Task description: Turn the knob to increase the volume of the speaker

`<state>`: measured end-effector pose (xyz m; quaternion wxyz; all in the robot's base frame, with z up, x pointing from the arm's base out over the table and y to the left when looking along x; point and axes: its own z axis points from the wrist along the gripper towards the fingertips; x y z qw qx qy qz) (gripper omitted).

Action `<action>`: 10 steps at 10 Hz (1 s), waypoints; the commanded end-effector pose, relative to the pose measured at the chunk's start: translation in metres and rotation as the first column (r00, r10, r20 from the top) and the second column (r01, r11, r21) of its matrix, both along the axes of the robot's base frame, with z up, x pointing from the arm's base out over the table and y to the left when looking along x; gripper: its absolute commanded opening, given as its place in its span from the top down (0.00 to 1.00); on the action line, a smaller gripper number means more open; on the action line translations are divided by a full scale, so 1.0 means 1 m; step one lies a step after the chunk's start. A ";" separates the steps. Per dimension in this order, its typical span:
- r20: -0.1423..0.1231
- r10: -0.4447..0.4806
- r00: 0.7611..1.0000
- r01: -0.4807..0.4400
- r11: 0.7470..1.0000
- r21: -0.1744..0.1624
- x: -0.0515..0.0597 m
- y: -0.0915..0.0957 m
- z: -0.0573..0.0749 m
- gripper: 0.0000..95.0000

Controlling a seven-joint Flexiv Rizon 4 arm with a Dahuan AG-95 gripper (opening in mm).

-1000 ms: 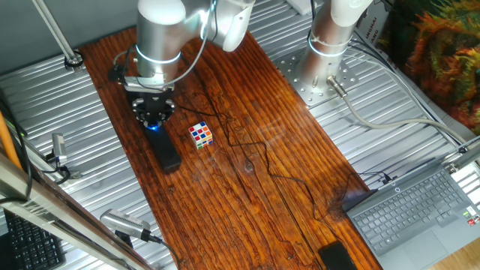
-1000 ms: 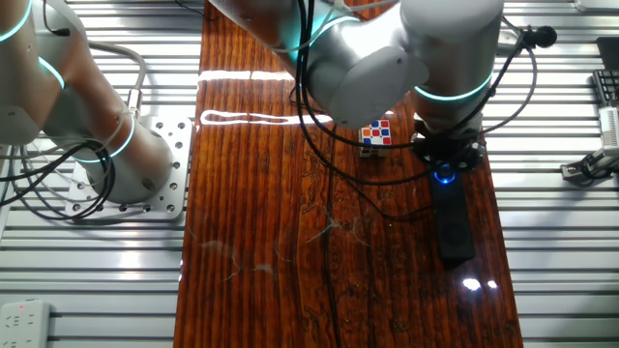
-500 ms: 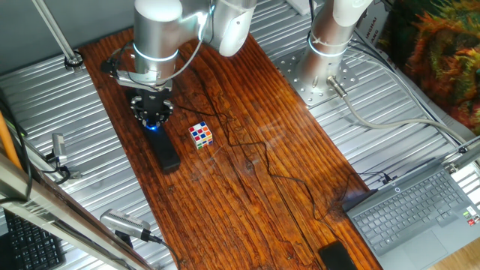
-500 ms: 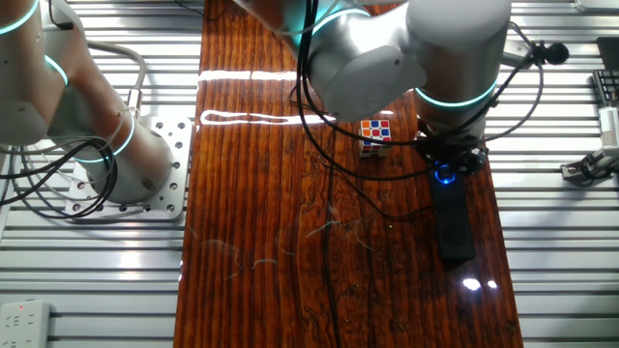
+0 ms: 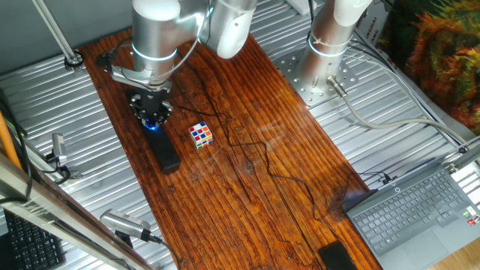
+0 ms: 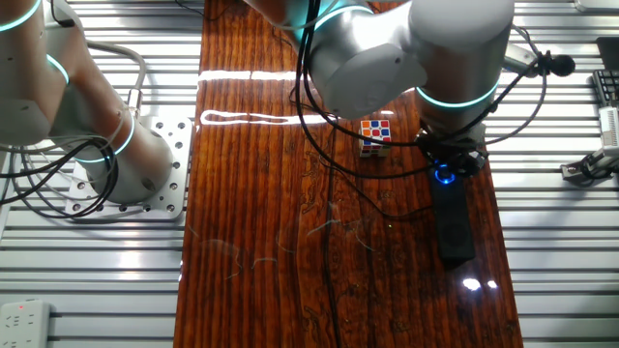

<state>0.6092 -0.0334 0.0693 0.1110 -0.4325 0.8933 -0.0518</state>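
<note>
Tabletop unchanged, gripper (image 5: 152, 118) further rotated on knob (image 6: 445, 175)

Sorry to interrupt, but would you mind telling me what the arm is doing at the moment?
The arm's gripper is lowered over the blue-lit knob at one end of the long black speaker, which lies on the wooden table. The fingers surround the knob, though whether they are clamped on it cannot be told. A multicoloured puzzle cube sits just beside the speaker, untouched, and a laptop stands off the table's far corner.
</note>
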 end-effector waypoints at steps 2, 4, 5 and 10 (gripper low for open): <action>-0.004 -0.084 0.996 0.084 0.996 0.019 0.000 0.000 0.001 1.00; -0.009 -0.128 0.992 0.128 0.991 0.038 0.000 0.000 0.001 1.00; -0.012 -0.147 0.989 0.147 0.988 0.052 0.000 0.000 0.001 1.00; -0.019 -0.249 0.968 0.250 0.964 0.088 0.001 0.000 0.001 1.00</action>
